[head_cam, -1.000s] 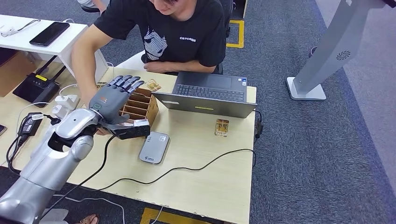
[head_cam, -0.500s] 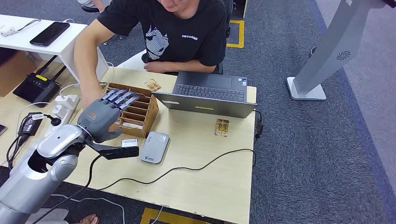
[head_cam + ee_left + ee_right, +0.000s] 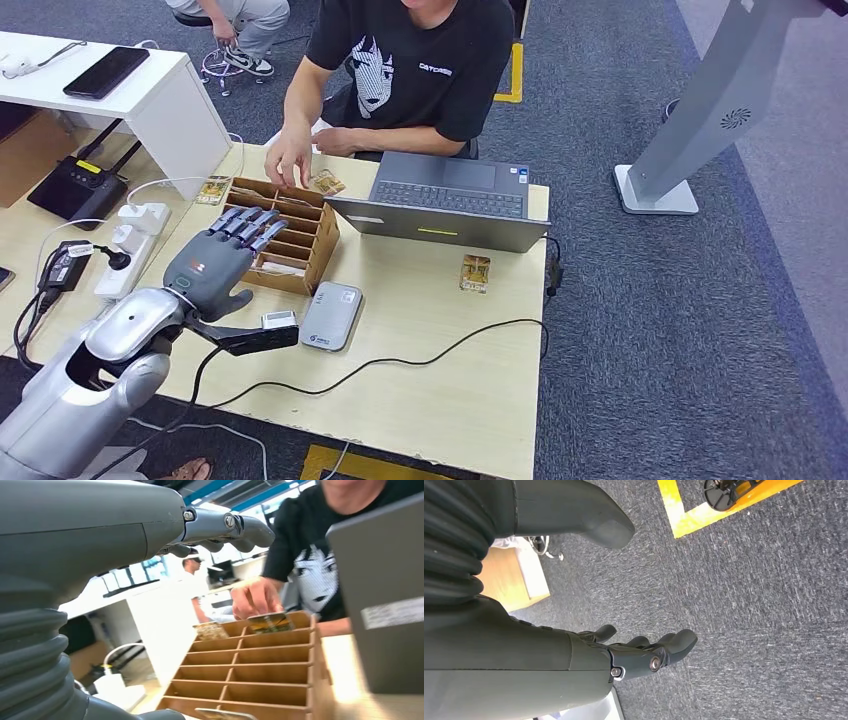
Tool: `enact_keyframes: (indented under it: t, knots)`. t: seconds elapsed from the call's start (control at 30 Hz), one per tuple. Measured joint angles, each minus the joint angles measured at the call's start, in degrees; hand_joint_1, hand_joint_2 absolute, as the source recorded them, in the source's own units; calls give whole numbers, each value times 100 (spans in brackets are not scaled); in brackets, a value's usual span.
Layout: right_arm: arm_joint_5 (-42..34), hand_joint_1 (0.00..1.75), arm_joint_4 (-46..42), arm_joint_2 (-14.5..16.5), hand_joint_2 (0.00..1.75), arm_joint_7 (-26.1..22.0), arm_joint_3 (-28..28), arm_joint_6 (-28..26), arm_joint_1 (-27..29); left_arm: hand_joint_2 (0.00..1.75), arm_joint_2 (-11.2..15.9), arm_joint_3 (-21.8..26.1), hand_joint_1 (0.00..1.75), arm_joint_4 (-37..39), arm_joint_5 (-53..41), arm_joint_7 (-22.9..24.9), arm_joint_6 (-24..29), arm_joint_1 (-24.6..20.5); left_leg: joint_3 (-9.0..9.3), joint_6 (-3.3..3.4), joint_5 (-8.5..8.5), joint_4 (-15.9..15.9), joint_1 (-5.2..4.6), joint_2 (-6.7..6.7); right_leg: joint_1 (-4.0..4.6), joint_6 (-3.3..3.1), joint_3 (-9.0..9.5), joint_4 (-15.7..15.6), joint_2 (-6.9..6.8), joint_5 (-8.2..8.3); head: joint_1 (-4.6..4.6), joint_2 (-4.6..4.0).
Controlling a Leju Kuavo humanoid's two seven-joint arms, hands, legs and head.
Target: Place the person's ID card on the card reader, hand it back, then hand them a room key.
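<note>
While the left hand (image 3: pixel 218 262) hovers spread and empty, the card reader (image 3: pixel 331 315) lies just beside it.

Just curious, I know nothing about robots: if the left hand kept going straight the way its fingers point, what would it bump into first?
Probably the wooden card box: the left hand hovers over its near edge. Depth is unclear.

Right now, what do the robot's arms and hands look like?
Left arm: glossy silver shells with dark joints. Left hand: matte grey with darker fingers, a small orange mark on its back and a grey ribbed wrist cover. Right hand: same dark grey, visible screws, ribbed cover.
</note>
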Motion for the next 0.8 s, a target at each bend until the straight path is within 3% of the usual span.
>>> enact_keyframes:
  t: [0.5, 0.8]
  knots:
    - [299, 0, -1, 9, 175, 87, 21, 83, -18, 175, -883, 223, 0, 1834, -717, 211, 598, -8, 0, 0, 0, 1, 0, 0, 0, 0, 0, 0, 0, 0, 0, 1]
    - [382, 0, -2, 8, 175, 102, 67, 108, -23, 175, -1201, 446, 0, 2520, -767, 172, 758, -154, 0, 0, 0, 0, 0, 0, 0, 0, 0, 0, 0, 0, 1, 0]
